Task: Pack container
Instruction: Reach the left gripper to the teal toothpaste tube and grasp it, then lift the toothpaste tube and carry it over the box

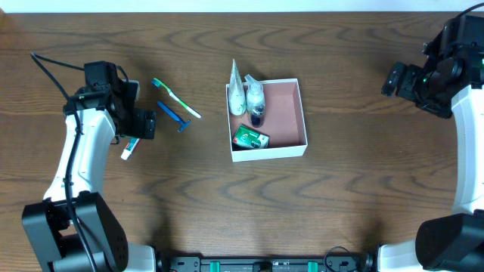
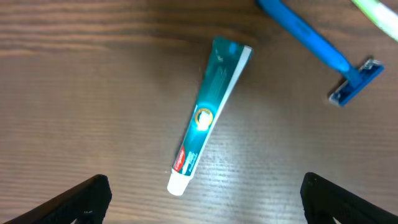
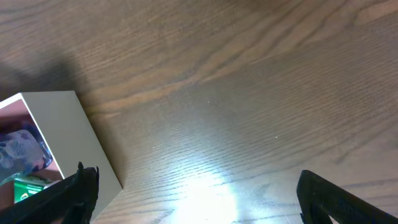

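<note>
The container (image 1: 291, 113), a shallow white box with a pink floor, sits mid-table and holds a white tube, a small bottle and a green packet at its left side; its white wall (image 3: 68, 134) shows in the right wrist view. A teal toothpaste tube (image 2: 208, 118) lies on the wood, partly under my left gripper (image 1: 144, 125) in the overhead view (image 1: 130, 147). My left gripper (image 2: 202, 202) is open above the tube's cap end. A blue razor (image 1: 174, 115) and a green toothbrush (image 1: 175, 97) lie to its right. My right gripper (image 1: 393, 78) is open and empty, far right of the box.
The razor (image 2: 323, 53) lies at the upper right of the left wrist view, close to the tube's flat end. The table's far edge runs along the top of the overhead view. Both arm bases stand at the front edge, either side of the middle.
</note>
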Robot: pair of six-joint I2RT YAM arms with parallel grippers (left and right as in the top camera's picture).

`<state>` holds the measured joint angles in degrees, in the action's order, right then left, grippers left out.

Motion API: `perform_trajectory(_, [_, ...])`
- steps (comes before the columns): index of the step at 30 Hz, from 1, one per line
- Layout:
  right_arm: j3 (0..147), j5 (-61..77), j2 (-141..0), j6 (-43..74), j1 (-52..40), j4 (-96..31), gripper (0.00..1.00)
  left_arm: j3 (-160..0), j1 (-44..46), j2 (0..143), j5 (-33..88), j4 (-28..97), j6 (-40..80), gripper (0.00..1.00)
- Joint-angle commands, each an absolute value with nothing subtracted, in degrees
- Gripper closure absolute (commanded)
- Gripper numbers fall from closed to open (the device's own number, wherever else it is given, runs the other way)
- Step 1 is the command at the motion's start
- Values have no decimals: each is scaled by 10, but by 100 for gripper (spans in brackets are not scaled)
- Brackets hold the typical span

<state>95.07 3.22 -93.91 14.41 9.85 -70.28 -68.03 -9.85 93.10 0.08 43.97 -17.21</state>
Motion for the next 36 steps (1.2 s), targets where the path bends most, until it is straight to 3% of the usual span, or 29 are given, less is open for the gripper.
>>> perform_trajectory(1, [955, 34, -940, 139, 98, -703, 1, -687, -111, 957, 17, 459, -184, 2])
perform_trajectory(32, [955, 34, -940, 139, 98, -703, 1, -685, -120, 1068, 41, 457, -195, 1])
perform_trajectory(36, [955, 34, -940, 139, 98, -703, 1, -685, -120, 1080, 41, 444, -195, 10])
